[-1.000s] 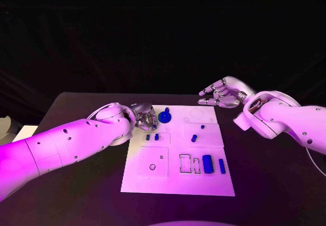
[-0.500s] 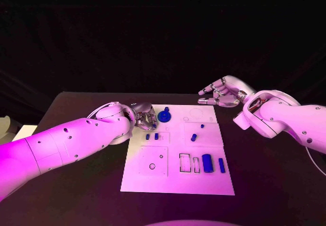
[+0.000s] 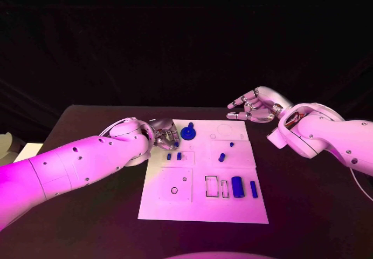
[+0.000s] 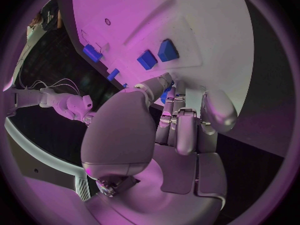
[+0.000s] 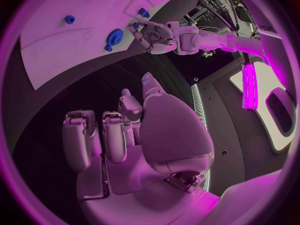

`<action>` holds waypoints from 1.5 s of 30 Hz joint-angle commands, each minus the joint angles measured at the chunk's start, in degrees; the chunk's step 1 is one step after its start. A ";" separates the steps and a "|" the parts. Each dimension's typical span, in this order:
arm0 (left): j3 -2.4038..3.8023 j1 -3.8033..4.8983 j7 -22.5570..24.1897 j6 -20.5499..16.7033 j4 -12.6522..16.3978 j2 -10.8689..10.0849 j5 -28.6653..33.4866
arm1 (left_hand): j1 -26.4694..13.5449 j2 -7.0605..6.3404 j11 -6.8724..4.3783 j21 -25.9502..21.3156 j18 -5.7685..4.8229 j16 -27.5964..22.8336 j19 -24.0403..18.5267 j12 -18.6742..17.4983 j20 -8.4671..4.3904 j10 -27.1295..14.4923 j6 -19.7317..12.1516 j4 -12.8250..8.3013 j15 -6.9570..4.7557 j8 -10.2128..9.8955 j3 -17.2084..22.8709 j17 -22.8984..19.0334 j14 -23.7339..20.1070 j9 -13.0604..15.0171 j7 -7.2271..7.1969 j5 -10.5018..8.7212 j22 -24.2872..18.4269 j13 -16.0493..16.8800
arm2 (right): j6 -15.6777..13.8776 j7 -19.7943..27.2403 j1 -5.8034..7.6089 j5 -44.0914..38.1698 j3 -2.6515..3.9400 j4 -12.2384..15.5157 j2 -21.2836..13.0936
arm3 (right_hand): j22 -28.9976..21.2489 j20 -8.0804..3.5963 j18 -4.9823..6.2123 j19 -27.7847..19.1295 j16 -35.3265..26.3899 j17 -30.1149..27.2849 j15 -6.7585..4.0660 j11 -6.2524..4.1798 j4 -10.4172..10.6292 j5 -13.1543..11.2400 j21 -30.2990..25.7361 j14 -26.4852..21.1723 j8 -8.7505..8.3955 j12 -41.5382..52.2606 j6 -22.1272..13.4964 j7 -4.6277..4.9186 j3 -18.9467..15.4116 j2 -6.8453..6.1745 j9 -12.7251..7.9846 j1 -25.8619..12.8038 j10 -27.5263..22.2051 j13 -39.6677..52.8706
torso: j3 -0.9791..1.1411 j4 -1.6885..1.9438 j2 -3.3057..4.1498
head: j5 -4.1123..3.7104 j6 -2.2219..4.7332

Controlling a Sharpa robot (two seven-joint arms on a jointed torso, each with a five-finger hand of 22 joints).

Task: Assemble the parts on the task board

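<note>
The white task board (image 3: 204, 208) lies mid-table. A round blue part (image 3: 187, 131) stands near its far left corner. My left hand (image 3: 164, 134) hovers right beside it with fingers curled in, fingertips at its edge. In the left wrist view a bit of blue (image 4: 165, 94) shows between the thumb and fingers of that hand (image 4: 169, 130); whether it is gripped is unclear. My right hand (image 3: 253, 107) hangs beyond the board's far right corner, fingers loosely bent and apart, with nothing in it (image 5: 125, 130).
Two small blue parts (image 3: 174, 156) lie just nearer than the left hand. Two more (image 3: 221, 157) sit mid-board. Two long blue blocks (image 3: 237, 187) lie by rectangular recesses (image 3: 211, 186). A pale object (image 3: 8, 144) sits off the table's left.
The round part has stayed in place; the left hand's fingertips have shifted very slightly. The right hand has stayed where it was.
</note>
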 commanded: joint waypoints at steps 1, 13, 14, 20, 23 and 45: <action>0.02 0.00 -0.34 0.25 -0.07 -0.07 -0.24 | -0.02 -0.64 0.06 -0.05 -1.13 0.00 0.83 -0.35 0.43 -0.40 -0.46 -0.06 0.46 -0.47 -0.17 -0.08 3.07 -0.11 0.11 0.22 -0.01 -0.10 | 0.74 0.30 -0.03 -0.22 0.00 0.02 -0.03 | 9.27 0.24 0.62 2.85 -0.36 10.33 0.28 -0.03 0.15 0.38 -0.30 4.72 0.21 -0.25 -0.33 0.00 -0.66 0.55 0.07 -0.22 -0.52 -0.27 | 0.01 0.04 0.02 | -0.01 -0.03; 0.04 0.00 -0.71 0.04 0.60 -0.90 -0.04 | -0.26 -1.37 0.30 -0.39 -1.01 -0.20 0.75 -1.63 0.72 -0.96 -2.34 -0.22 0.66 -2.20 -0.28 -0.76 2.92 -0.90 0.26 0.27 -0.20 -0.40 | 3.26 -2.43 -0.03 -3.11 0.00 -0.71 -0.16 | 5.70 0.25 1.45 0.93 -2.82 7.27 0.30 0.09 0.51 0.18 -2.62 3.92 0.11 -24.17 -1.31 0.16 -1.82 1.55 0.06 1.77 -9.89 -16.80 | -0.05 -0.03 0.00 | 0.07 0.03; 0.05 0.00 -0.70 0.07 0.70 -1.08 0.06 | -0.37 -1.58 0.35 -0.57 -0.98 -0.27 0.70 -1.92 0.77 -1.31 -2.50 -0.22 0.72 -2.35 -0.39 -0.93 2.88 -0.93 0.28 0.29 -0.35 -0.50 | 3.60 -2.81 -0.03 -3.87 0.00 -0.81 -0.17 | 5.38 0.21 1.53 0.79 -3.13 6.91 0.32 0.13 0.53 0.13 -2.85 3.85 0.14 -25.85 -1.32 0.17 -1.85 1.73 0.07 2.29 -10.22 -18.40 | -0.05 -0.03 0.00 | 0.07 0.06; 0.21 0.01 -0.61 -1.17 1.92 -3.43 1.13 | -0.48 -2.05 0.76 -1.25 -0.87 -0.53 0.56 -3.37 1.03 -3.33 -3.15 -0.27 1.00 -2.93 -0.81 -1.60 2.74 -0.97 0.42 0.50 -0.89 -1.01 | 6.84 -6.23 -0.05 -11.54 0.00 -1.49 -0.22 | 3.93 0.53 1.83 0.38 -4.57 5.32 0.79 0.69 0.69 0.00 -3.94 3.73 0.41 -39.88 -0.09 0.67 -1.43 1.99 0.12 6.32 -11.06 -33.02 | 0.02 0.02 -0.03 | -0.02 0.15; 0.42 0.03 0.61 -3.99 2.39 -4.74 3.71 | -0.01 -1.46 0.89 -1.14 -0.90 -0.46 0.60 -3.51 1.12 -3.40 -2.76 -0.38 1.09 -2.78 -0.32 -1.54 2.77 -0.88 0.54 0.61 -0.75 -1.03 | 8.00 -7.70 -0.09 -15.90 0.00 -1.52 -0.25 | 4.19 0.59 1.75 0.58 -4.34 5.61 0.82 1.05 -0.15 -0.95 -3.80 3.86 0.55 -43.84 0.82 0.83 0.11 2.46 0.16 9.29 -12.10 -37.31 | 0.04 0.04 -0.04 | -0.09 0.20; -0.31 -1.17 36.70 -5.07 13.58 -16.79 90.20 | -3.84 3.35 1.17 -29.69 3.82 -18.77 -14.46 3.23 2.65 -2.09 0.24 2.29 2.05 -0.35 -5.66 -34.80 -14.49 -0.60 1.41 3.48 -24.04 0.48 | 11.26 -16.13 -4.17 -48.70 -0.84 -1.23 3.54 | 3.45 0.65 1.95 0.27 -4.76 5.16 1.04 1.00 0.21 -7.97 -4.51 3.78 -0.21 -53.21 4.25 -0.74 11.82 -1.76 0.05 12.96 -9.88 -56.14 | -0.09 0.13 0.06 | -2.00 1.52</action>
